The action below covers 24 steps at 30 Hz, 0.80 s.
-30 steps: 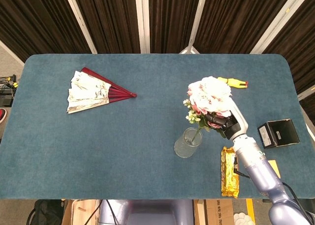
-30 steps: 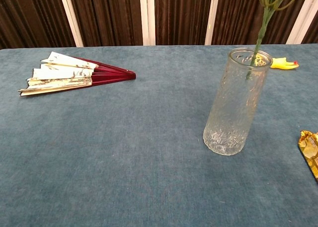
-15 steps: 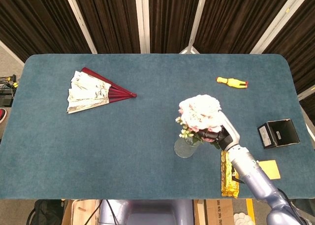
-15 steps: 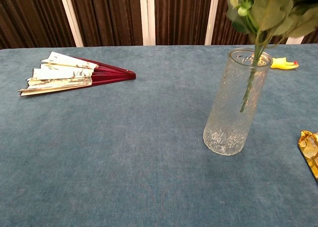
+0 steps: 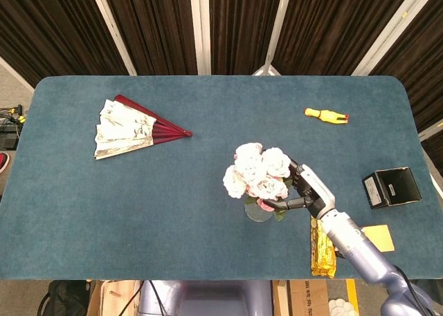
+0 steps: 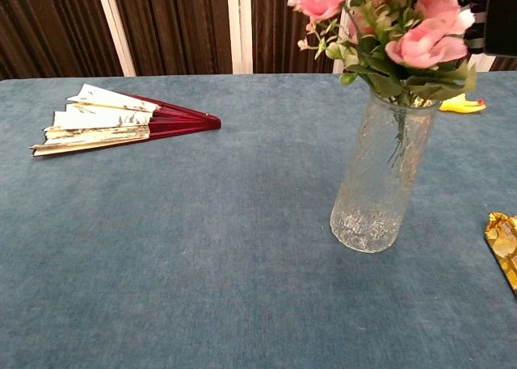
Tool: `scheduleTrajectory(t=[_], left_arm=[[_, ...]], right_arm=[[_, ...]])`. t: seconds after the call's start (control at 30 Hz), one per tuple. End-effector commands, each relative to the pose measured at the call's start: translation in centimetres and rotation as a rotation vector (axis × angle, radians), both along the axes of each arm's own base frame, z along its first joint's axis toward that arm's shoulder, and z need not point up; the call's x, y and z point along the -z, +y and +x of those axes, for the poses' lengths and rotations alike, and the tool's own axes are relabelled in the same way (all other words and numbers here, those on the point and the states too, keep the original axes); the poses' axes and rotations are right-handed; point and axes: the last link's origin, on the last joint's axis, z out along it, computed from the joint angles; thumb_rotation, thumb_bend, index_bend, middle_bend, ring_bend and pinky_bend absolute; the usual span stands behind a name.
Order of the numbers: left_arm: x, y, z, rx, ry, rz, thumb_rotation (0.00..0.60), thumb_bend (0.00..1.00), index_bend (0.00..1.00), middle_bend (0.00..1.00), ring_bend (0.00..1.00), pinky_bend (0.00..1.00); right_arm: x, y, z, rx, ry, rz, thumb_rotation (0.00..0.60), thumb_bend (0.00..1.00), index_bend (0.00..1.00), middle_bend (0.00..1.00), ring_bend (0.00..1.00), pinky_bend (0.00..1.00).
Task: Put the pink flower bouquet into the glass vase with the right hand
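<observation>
Lowered since a second ago: bouquet (image 6: 388, 30), stems now deep in vase (image 6: 380, 175), leaves at rim. Right hand (image 5: 304, 189) is open beside the blooms. Fan (image 5: 131, 128) well apart on desk (image 5: 173, 212).

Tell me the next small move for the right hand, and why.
Probably draw the open hand back from the bouquet. The pink flower bouquet already sits with its stems down inside the glass vase and its leaves at the rim, while the right hand is open just beside the blooms.
</observation>
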Motion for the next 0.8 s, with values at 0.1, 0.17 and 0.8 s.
scheduleTrajectory(t=[0.1, 0.17, 0.8], left_arm=[[-0.1, 0.0, 0.0, -0.002, 0.000, 0.003, 0.600, 0.25, 0.12, 0.00, 0.00, 0.03], [-0.1, 0.0, -0.1, -0.003, -0.001, 0.005, 0.600, 0.25, 0.12, 0.00, 0.00, 0.03], [-0.1, -0.1, 0.0, -0.007, -0.004, 0.006, 0.600, 0.25, 0.12, 0.00, 0.00, 0.03]], right_arm=[[-1.4, 0.1, -1.0, 0.001, 0.043, -0.020, 0.600, 0.12, 0.14, 0.06, 0.08, 0.00], [-2.3, 0.3, -1.8, 0.002, 0.080, -0.038, 0.600, 0.12, 0.13, 0.05, 0.06, 0.00], [-12.4, 7.0, -15.2, 0.091, 0.605, -0.363, 0.600, 0.06, 0.11, 0.03, 0.06, 0.00]])
